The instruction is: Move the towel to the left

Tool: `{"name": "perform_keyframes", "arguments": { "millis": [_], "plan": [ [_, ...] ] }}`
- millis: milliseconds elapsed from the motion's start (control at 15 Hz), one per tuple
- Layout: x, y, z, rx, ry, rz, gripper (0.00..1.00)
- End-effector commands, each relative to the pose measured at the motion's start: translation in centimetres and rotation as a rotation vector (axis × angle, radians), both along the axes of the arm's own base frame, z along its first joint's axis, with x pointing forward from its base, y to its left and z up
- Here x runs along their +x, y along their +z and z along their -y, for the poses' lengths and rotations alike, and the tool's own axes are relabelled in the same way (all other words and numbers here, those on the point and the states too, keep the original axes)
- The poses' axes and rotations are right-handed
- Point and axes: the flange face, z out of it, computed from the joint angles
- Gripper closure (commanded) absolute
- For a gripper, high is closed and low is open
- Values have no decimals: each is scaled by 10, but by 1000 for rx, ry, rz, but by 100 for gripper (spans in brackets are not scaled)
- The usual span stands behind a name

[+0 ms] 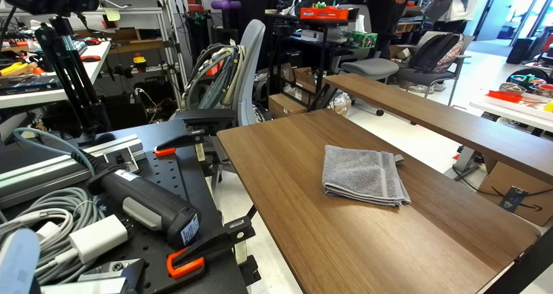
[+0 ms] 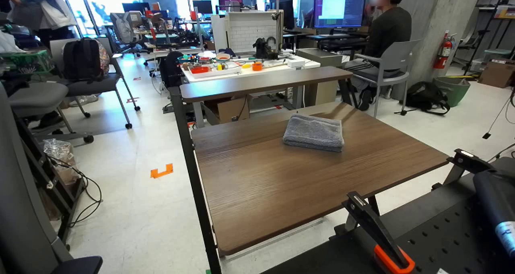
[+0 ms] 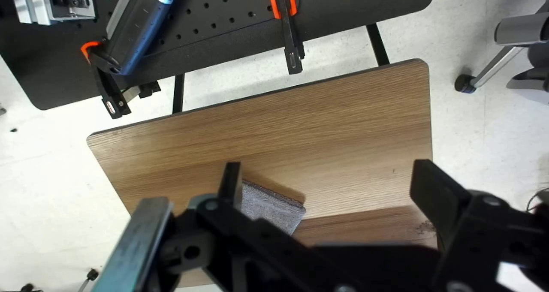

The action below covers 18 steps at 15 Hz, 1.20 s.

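A folded grey towel lies flat on the brown wooden table. It shows in both exterior views, lying on the same table top as a grey folded stack. In the wrist view only part of the towel shows, because the left finger and linkage cover the rest. My gripper is wide open with nothing between its fingertips. It is above the table and apart from the towel, which lies below and toward the left finger. The gripper and arm are out of view in both exterior views.
A raised wooden shelf runs along one long side of the table. A black perforated bench stands along the opposite side. Orange-and-black clamps stick out from its edge. A black cylindrical tool and coiled cables lie on it.
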Motion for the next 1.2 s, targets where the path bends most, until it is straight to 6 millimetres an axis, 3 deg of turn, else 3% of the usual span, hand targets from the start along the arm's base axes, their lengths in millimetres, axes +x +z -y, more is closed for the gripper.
{"name": "perform_keyframes", "arguments": {
  "millis": [0,267,467,733,1133],
  "plan": [
    [28,6,4,62,-35,28,0],
    [77,4,20,124,-85,72,0],
    [122,-9,42,143,-146,61,0],
    [179,-39,84,122,-253,22,0],
    [246,-108,133,72,-368,-39,0]
  ]
}}
